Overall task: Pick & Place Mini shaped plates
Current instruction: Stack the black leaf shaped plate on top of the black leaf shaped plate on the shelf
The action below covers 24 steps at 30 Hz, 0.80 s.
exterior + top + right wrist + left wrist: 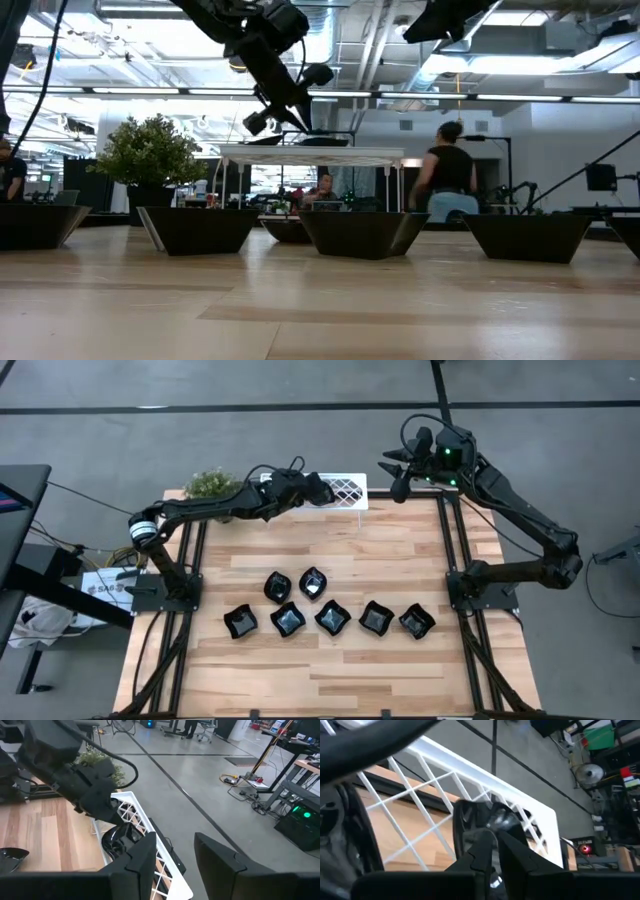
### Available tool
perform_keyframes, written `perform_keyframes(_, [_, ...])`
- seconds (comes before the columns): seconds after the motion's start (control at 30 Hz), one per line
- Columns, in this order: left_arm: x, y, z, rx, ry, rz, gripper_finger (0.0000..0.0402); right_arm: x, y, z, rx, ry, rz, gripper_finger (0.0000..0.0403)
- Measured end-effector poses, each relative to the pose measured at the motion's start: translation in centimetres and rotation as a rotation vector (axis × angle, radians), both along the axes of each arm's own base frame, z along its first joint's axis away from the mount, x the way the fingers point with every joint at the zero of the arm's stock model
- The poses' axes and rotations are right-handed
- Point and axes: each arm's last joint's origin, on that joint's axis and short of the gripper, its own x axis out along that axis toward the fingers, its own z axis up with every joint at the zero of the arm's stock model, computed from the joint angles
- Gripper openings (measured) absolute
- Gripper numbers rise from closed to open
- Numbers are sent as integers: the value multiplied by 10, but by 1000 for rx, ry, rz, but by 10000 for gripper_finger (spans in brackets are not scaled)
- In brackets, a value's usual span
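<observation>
From above, you see seven small glossy black dishes (pixel 329 616) on the pale wooden surface (pixel 320 680), and the left gripper (pixel 318 488) over the white lattice rack (pixel 345 491).

At table height, those dishes (pixel 362 232) look rigid, thin-walled and slick; judge them light and chippable, and pinch a rim.

Your left wrist view shows the jaws nearly closed at a black dish (pixel 480 817) on the rack; whether they grip it, you cannot tell.

Your right wrist view shows the right gripper (pixel 175 857) raised, jaws apart and empty.
</observation>
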Motion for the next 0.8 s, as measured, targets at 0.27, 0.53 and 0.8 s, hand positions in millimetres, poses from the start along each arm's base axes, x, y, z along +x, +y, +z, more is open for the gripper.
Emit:
perform_keyframes(0.27, [-12,-1,26,70,5,4,33,0,0,1,-27,5,5,129])
perform_keyframes(0.53, [-23,-44,52,99,135,-280,33,0,0,0,-17,16,8,128])
perform_keyframes(0.8, [-55,-103,65,243,216,-528,33,10,16,-6,30,60,88,129])
